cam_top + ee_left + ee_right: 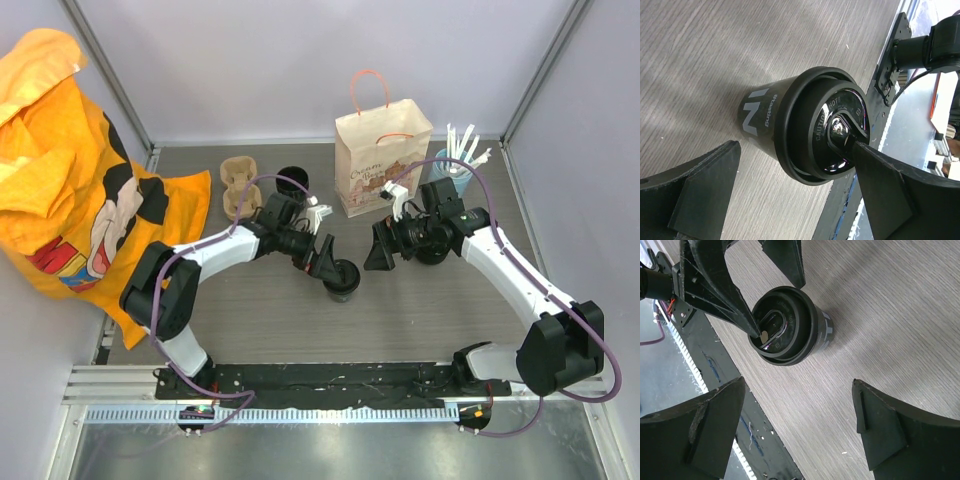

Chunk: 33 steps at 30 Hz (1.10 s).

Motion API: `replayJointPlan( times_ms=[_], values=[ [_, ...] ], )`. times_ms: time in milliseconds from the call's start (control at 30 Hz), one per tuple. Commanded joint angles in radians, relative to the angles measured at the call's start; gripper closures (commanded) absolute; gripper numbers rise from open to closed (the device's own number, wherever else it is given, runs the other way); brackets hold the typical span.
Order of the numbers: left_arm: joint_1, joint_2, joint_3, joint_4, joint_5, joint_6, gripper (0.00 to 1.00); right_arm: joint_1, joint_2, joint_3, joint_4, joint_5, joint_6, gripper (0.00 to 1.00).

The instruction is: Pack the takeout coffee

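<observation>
Grey table (250, 320) with thin wood lines fills the floor of a small booth. Pale plain walls (250, 60) stand on the left, far and right sides. A shiny metal rail (300, 415) runs along the near edge.

There are two black and white robot arms, two black cups, one cloth, one carrier, one bag and one blue cup.

On the far left hangs a soft orange cloth (70, 190) with a cartoon on it. Next comes a bumpy brown pulp carrier (238, 186). Just right of it sits a round black cup (292, 181).

In the middle the left claw (330, 265) is spread wide, with nothing clamped. The takeout coffee (343, 280) stands upright on the table there, nearer than the bag. It is small, black and narrower at the bottom, with grey letters on its side and a shiny round lid. The cup sits just beyond the tips of the claw's two flat black fingers. One fingertip is over the lid; I cannot tell if it touches.

Just right of the coffee, the right claw (377, 255) is also spread wide and holds nothing. It points at the cup.

Farther back stands a tall tan paper bag (380, 165) with orange loop handles. At its right is a light-blue cup (452, 175) holding a bunch of thin white straws (462, 142).
</observation>
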Motion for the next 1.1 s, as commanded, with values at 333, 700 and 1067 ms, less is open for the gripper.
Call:
replayJointPlan(
  times_ms=[333,700,1067],
  values=[
    [-0.005,0.057,0.091,0.012,-0.038,-0.022,0.0,-0.002,-0.029,-0.018,0.023,-0.033,-0.02,0.11],
    [-0.005,0.059,0.085,0.005,-0.06,-0.001,0.16,-0.003,-0.015,-0.025,0.026,-0.044,-0.02,0.13],
    [-0.005,0.054,0.056,0.004,-0.136,0.01,0.37,0.0,0.039,-0.03,0.047,-0.064,0.027,0.2]
  ],
)
